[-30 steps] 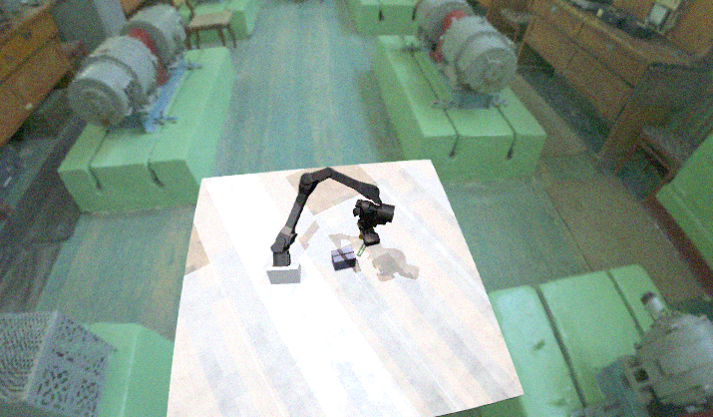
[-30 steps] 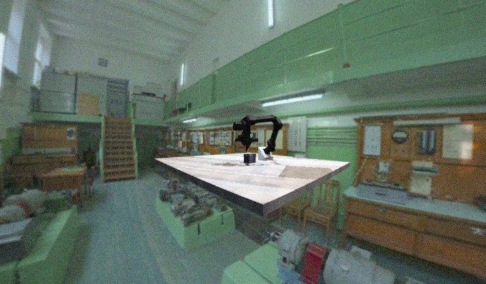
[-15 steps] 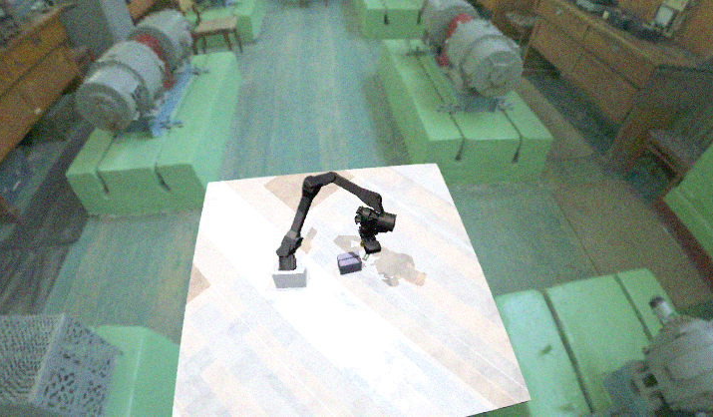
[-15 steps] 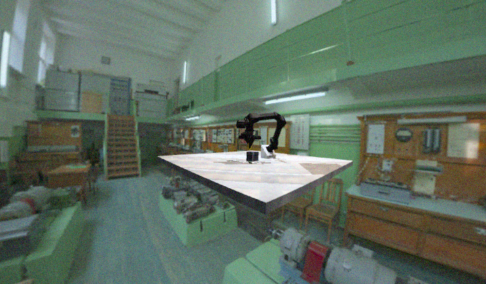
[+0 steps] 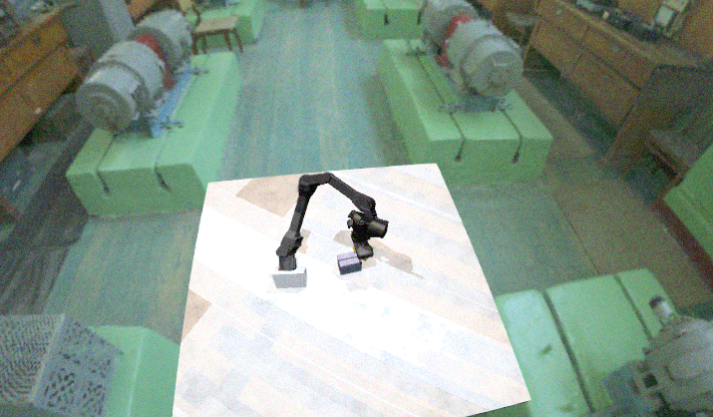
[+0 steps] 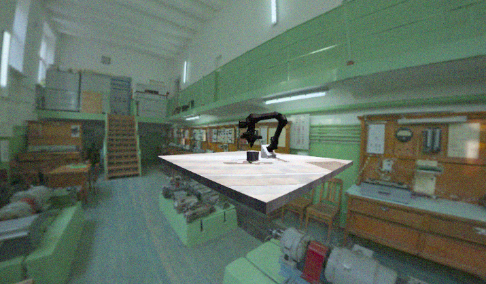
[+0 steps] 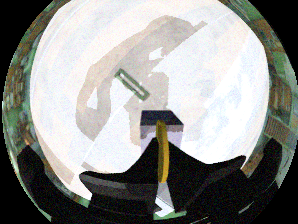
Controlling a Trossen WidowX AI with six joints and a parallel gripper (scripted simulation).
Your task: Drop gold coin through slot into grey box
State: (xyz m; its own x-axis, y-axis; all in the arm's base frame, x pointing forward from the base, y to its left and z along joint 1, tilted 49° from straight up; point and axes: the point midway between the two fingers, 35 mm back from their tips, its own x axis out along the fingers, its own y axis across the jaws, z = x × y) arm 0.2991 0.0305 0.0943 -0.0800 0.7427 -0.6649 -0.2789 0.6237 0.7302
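Above the grey box [image 7: 161, 124], at six o'clock in the wrist view, the gripper [image 7: 164, 183] is clamping the gold coin [image 7: 162, 152] edge-on between its fingers, likely keeping it aligned for the narrow slot, while the vacated holder [image 7: 132, 83] is lying at eleven o'clock.

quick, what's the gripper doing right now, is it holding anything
Gripper: shut on the gold coin, held edge-on above the grey box.
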